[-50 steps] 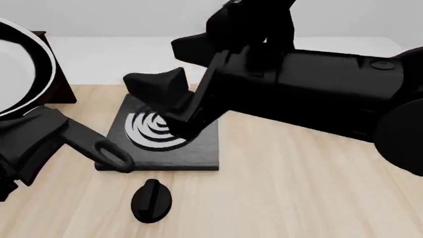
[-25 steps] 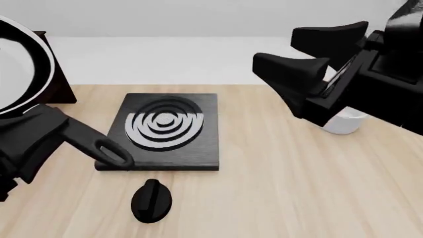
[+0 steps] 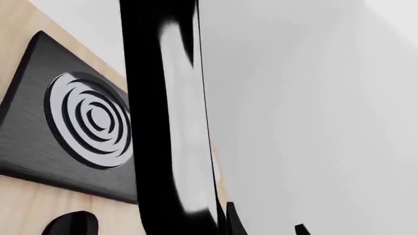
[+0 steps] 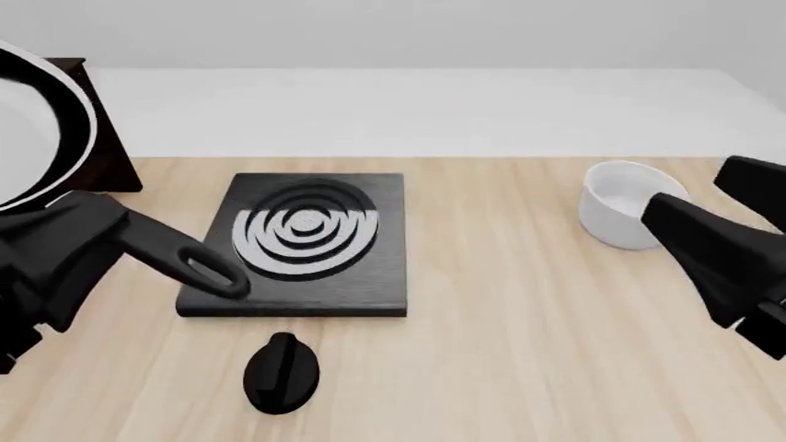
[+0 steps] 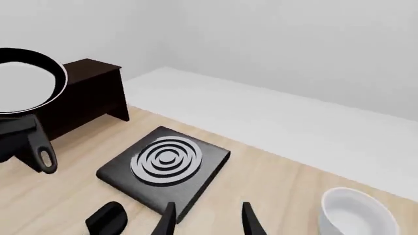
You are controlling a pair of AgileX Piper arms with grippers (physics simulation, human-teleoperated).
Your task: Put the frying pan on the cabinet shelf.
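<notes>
The frying pan [image 4: 28, 129] hangs tilted at the far left, its glossy inside facing me and its slim handle [image 4: 184, 262] pointing down toward the stove plate. My left gripper [image 4: 74, 249] is shut on the handle near the pan's base. The pan [image 5: 26, 83] is above and in front of the dark brown cabinet [image 5: 85, 93], apart from the cabinet shelf [image 5: 93, 65] on top. The pan's rim [image 3: 163, 122] fills the left wrist view. At the right edge my right gripper [image 4: 727, 216] is open and holds nothing; its fingertips [image 5: 168, 220] show in its own wrist view.
A flat black stove plate [image 4: 307, 239] with grey rings lies mid-table, with a black knob [image 4: 283, 368] in front of it. A white bowl [image 4: 624, 212] stands at the right, close to my right gripper. The cabinet [image 4: 109, 147] stands at the table's far left.
My right arm has pulled back from over the stove plate to the right edge, uncovering the white bowl. The pan and left gripper have barely moved.
</notes>
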